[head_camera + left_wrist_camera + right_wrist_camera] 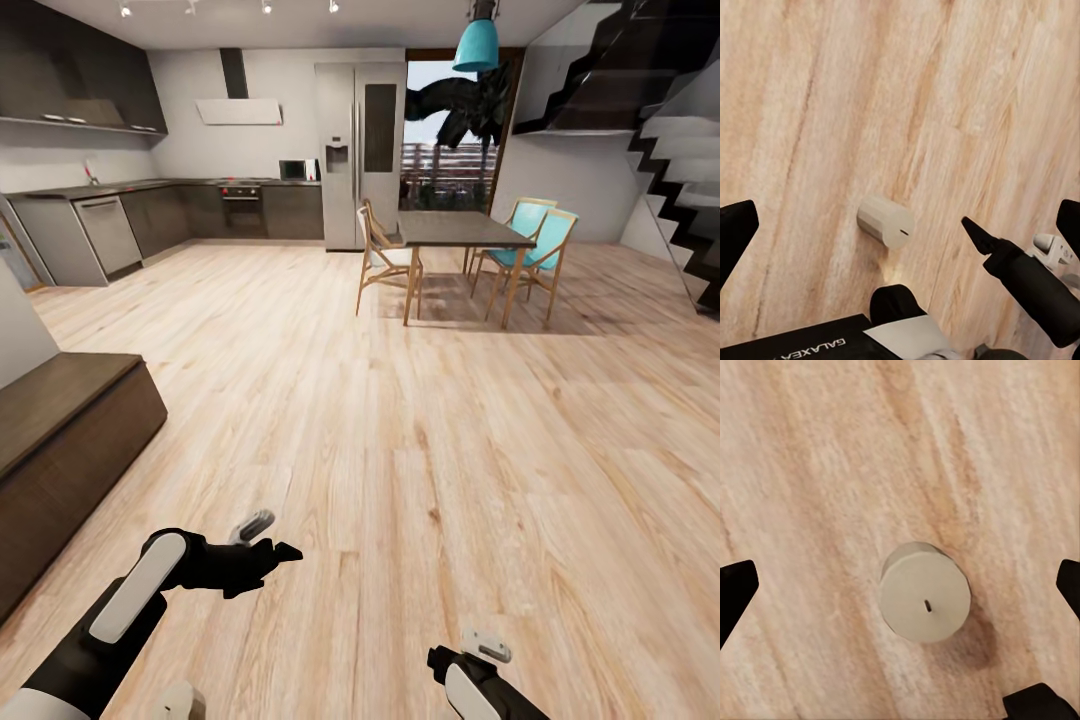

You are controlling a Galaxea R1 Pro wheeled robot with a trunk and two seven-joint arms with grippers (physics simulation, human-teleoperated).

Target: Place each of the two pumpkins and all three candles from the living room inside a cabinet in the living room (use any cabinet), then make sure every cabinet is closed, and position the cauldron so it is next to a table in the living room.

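The left gripper (262,556) is hanging over the wooden floor (420,400), near the dark brown cabinet (60,440), and its fingers are spread wide, released and grasping nothing. One candle (886,221) is standing on the floor just beyond this gripper. The right gripper (900,585) is also staying open, its fingertips far apart, and a second candle (925,592) is sitting upright on the floor between them, untouched. The dining table (462,232) is standing well apart from the cabinet, across the floor.

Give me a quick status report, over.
Left gripper open, right gripper open, each over a candle standing on the wood floor. Second candle untouched. Cabinet at left, closed. Nothing in the way.
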